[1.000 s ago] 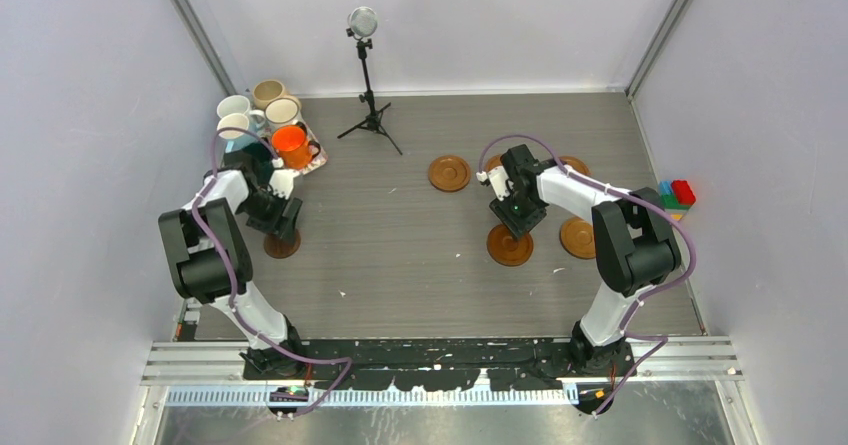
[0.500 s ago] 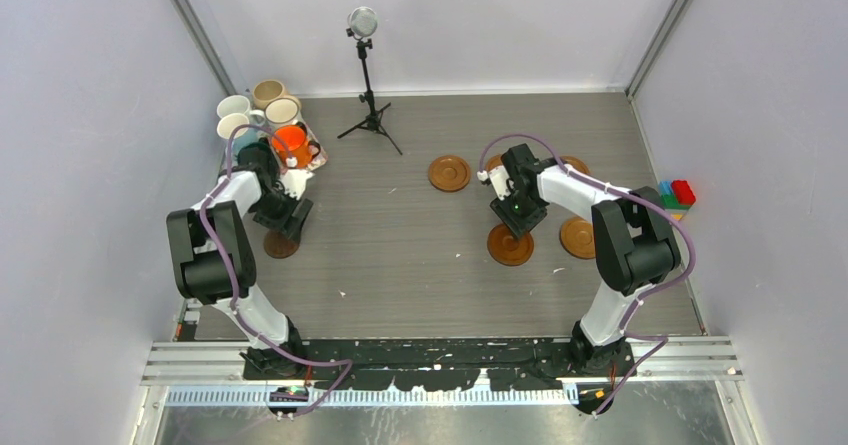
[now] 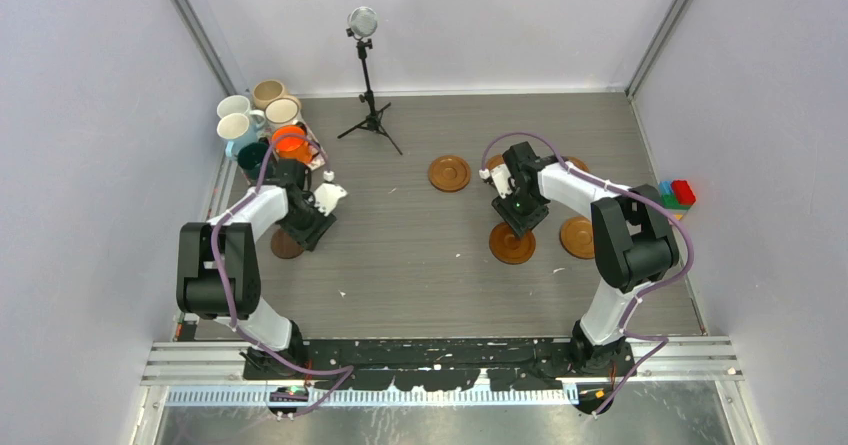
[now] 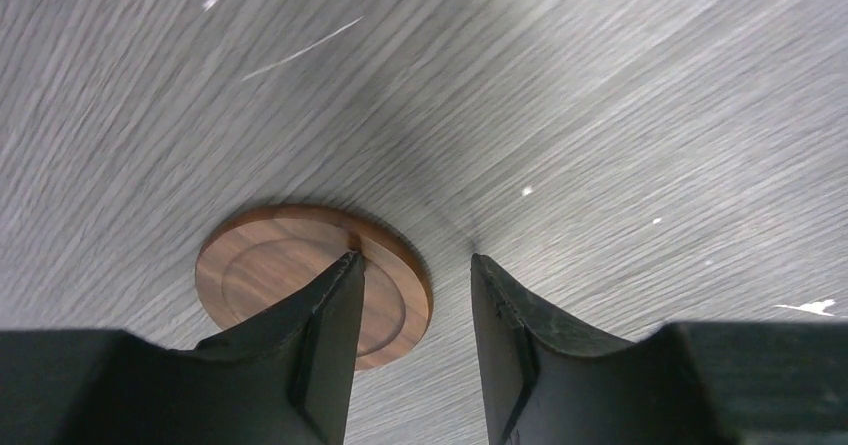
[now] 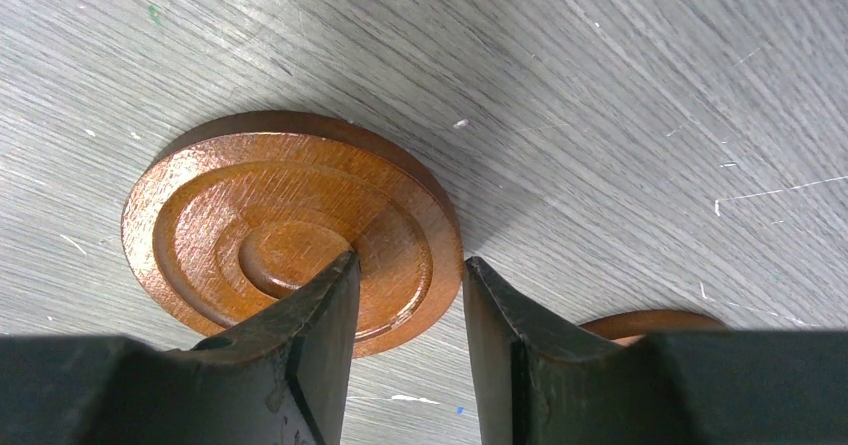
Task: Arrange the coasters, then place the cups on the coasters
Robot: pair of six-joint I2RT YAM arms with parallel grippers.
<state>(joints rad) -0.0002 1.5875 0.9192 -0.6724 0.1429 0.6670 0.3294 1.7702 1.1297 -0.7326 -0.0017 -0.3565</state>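
The 2 arms reach forward from the near edge of the tabletop (image 3: 400, 265). The left fingers (image 4: 340, 280) hang low over the near-left part of it. They stand apart, with bare tabletop showing between them. 1 tip sits over the edge of the small dark coaster (image 4: 280, 265) and the other is just off its rim, so nothing is clamped. That coaster lies flat and alone, well apart from the other coasters.

On the right side, the right fingers (image 5: 335, 285) are also apart, astride the rim of a reddish-brown coaster (image 5: 250, 215) that lies on the tabletop. 1 tip is over its ringed face and the other is right against its outer edge. They do not pinch the rim but only straddle it. Just to the right lies a 2nd coaster (image 3: 577, 237), near but not touching. Farther back, toward the middle, a 3rd coaster (image 3: 449, 173) lies by itself.

At the far left the cups (image 3: 267, 93) are bunched together, none of them on a coaster. The orange cup (image 3: 290, 143) is at the front of the group, with the dark green cup (image 3: 252, 155) beside it. A thin black stand (image 3: 365, 75) with a round head is at the back middle. Some coloured blocks (image 3: 678, 195) sit at the right edge.
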